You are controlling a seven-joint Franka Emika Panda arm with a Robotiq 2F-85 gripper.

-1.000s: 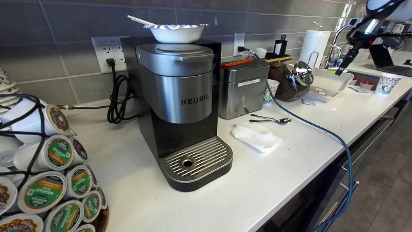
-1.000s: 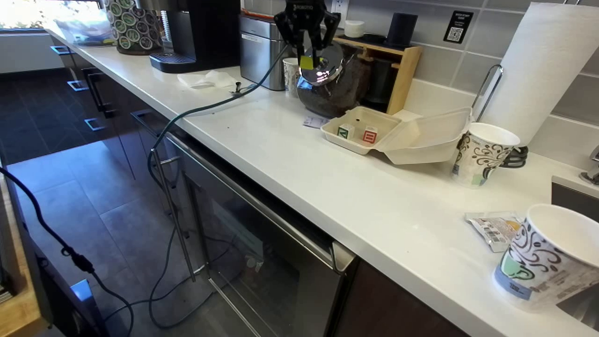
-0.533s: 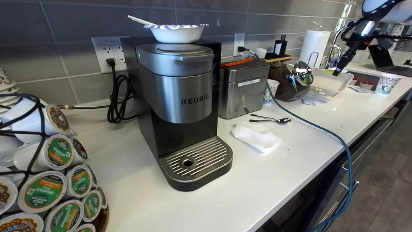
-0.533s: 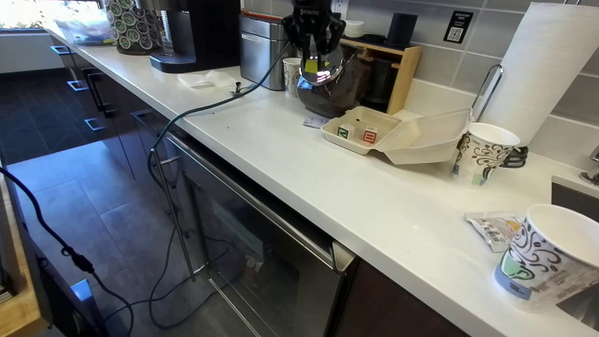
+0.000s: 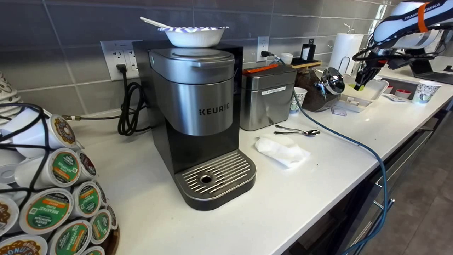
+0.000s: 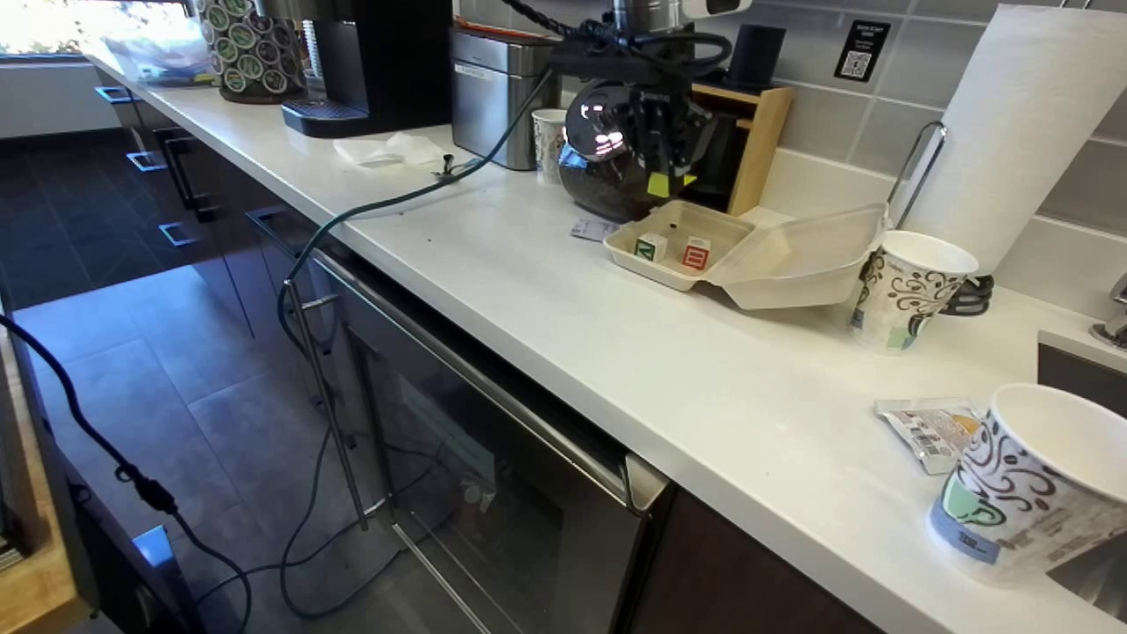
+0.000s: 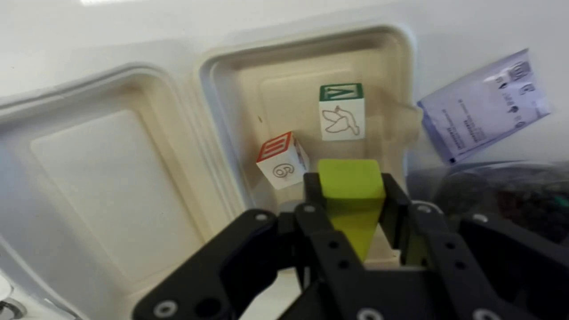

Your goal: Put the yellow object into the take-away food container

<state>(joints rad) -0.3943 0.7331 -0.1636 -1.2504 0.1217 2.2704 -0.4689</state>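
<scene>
The yellow object [image 7: 351,178] is a small yellow-green block with a tapering side. It also shows in both exterior views [image 6: 659,185] [image 5: 359,87]. My gripper [image 7: 352,189] is shut on it, one finger on each side. In an exterior view the gripper [image 6: 671,169] holds it in the air above the back of the food container [image 6: 792,260]. The container [image 7: 275,95] lies open, lid folded to the side. Its compartment holds a green-lettered block [image 7: 342,115] and a red-lettered block [image 7: 284,164]. In the wrist view the yellow object overlaps this compartment, apart from both blocks.
A purple packet [image 7: 482,106] lies beside the container. A dark round jar [image 6: 603,180] with a shiny lid and a wooden rack [image 6: 762,145] stand behind it. A paper cup [image 6: 911,286] and a paper towel roll [image 6: 1012,123] stand past the lid.
My gripper has carried the yellow object from in front of the jar's lid down and across to above the container. It stays shut on it. The container and blocks have not moved.
</scene>
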